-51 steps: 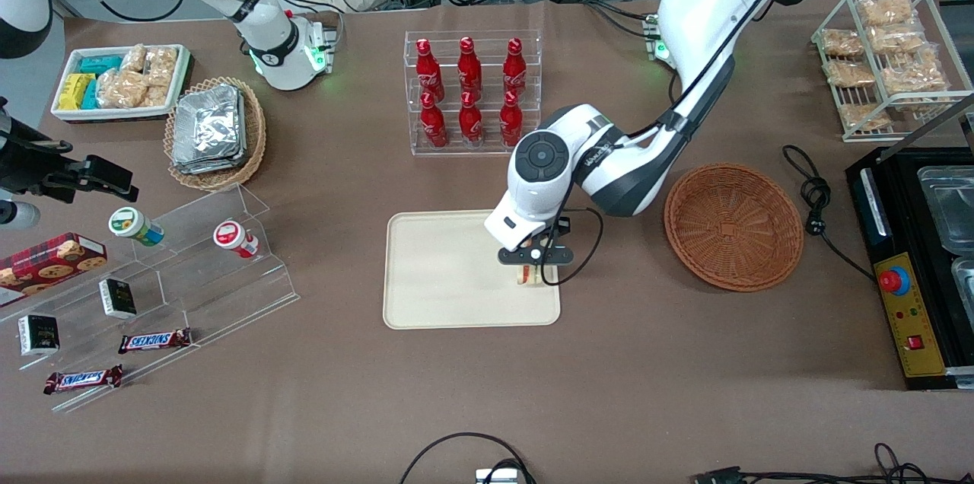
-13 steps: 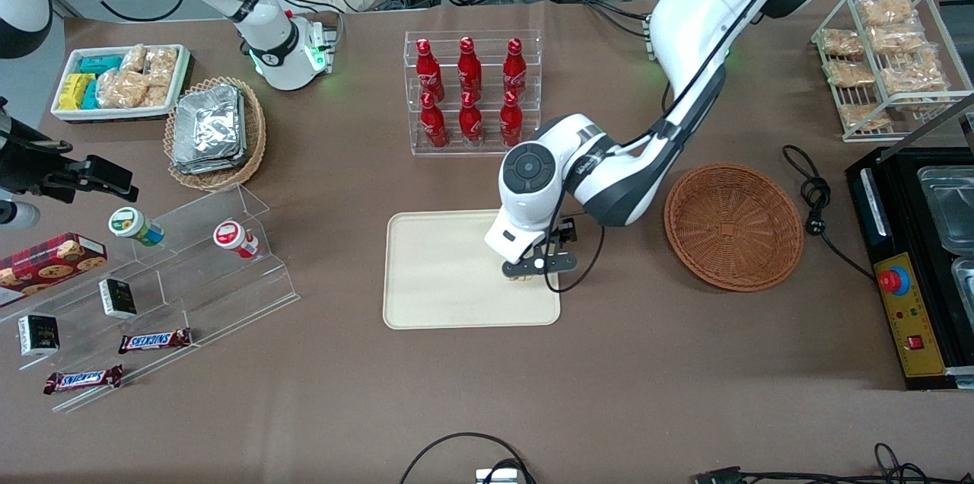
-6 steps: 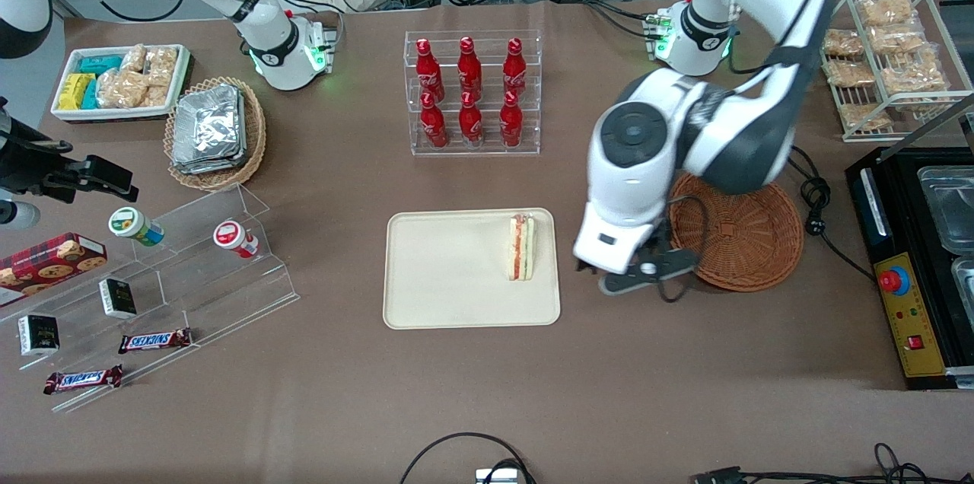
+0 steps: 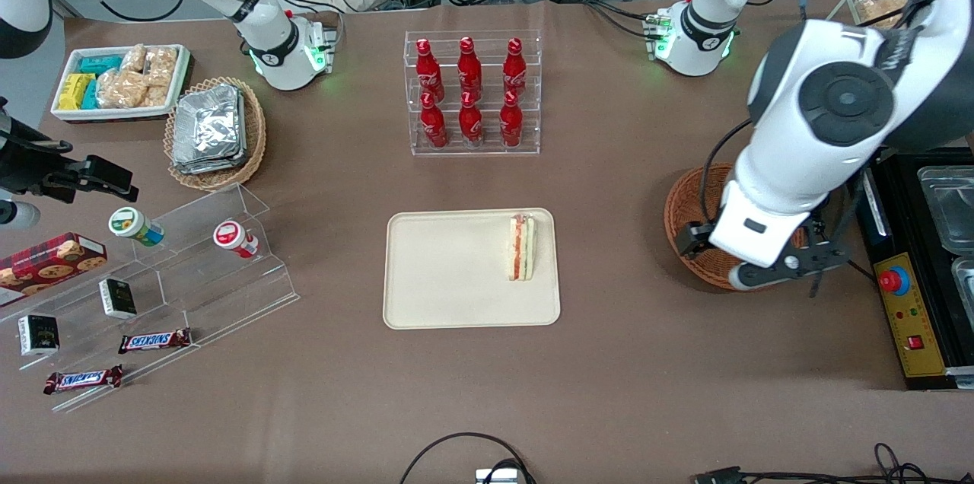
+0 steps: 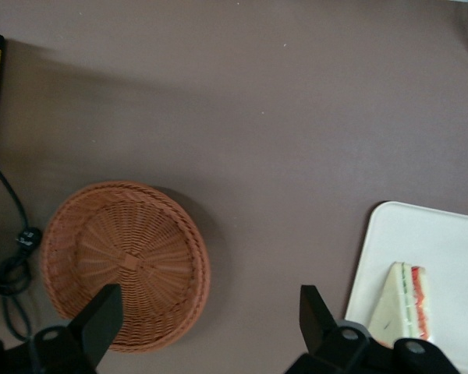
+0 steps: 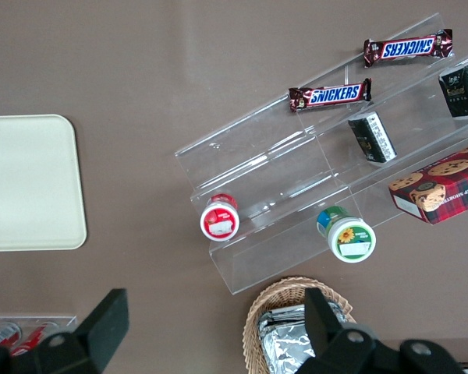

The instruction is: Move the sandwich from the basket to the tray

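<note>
**Sandwich on the tray, gripper up over the basket**

Toward the parked arm's end of the brown surface (image 4: 654, 377) stands a clear stepped display (image 4: 190, 263) with candy bars and small jars. Nearer the middle, a rack of red bottles (image 4: 472, 92) sits farther from the front camera than the tray (image 4: 441, 271). The sandwich (image 4: 520, 247) lies on the tray, close to the rim on the working arm's side, its red and green filling showing along one edge; nothing touches it. Toward the working arm's end comes the basket (image 4: 685, 206), with nothing in it in the wrist view and partly covered by the arm from the front. The gripper (image 5: 210, 331) hangs above the surface between basket and tray, well apart from the sandwich, its fingers (image 5: 100, 319) spread wide and holding nothing.
</note>
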